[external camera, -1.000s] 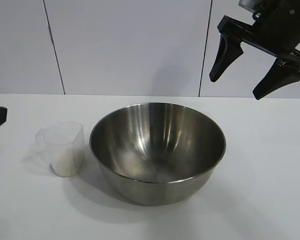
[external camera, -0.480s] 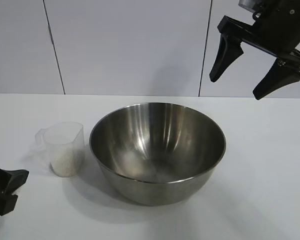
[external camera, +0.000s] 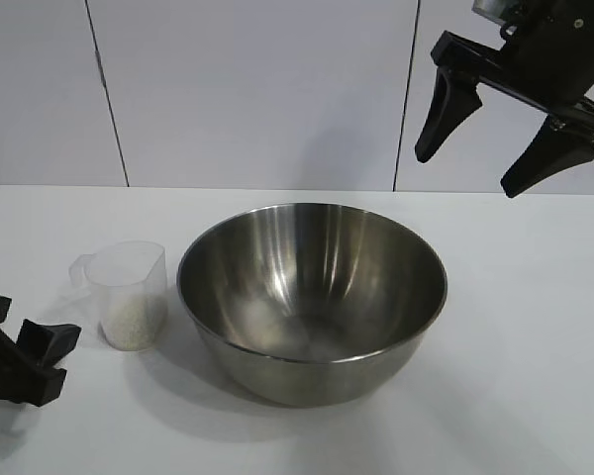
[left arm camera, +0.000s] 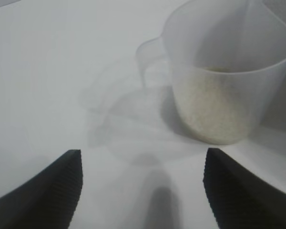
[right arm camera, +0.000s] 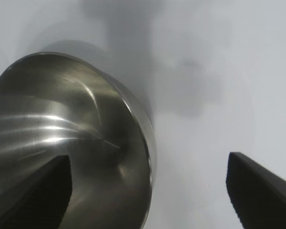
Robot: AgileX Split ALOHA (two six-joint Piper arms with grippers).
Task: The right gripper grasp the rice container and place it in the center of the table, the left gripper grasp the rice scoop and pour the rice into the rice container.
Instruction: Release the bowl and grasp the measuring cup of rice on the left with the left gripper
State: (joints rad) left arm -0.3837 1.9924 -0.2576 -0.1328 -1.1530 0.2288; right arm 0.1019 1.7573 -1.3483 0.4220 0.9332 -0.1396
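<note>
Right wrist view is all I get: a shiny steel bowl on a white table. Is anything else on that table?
Observer: Yes, a small clear measuring cup holding white rice stands just left of the steel bowl in the exterior view.
Operator: Is anything near the cup?
Observer: The left end effector, open, sits low over the table, aimed at the cup, not touching it.
Operator: And the arm carrying my camera?
Observer: Its right end effector hangs open, high above the table, up and right of the bowl.
</note>
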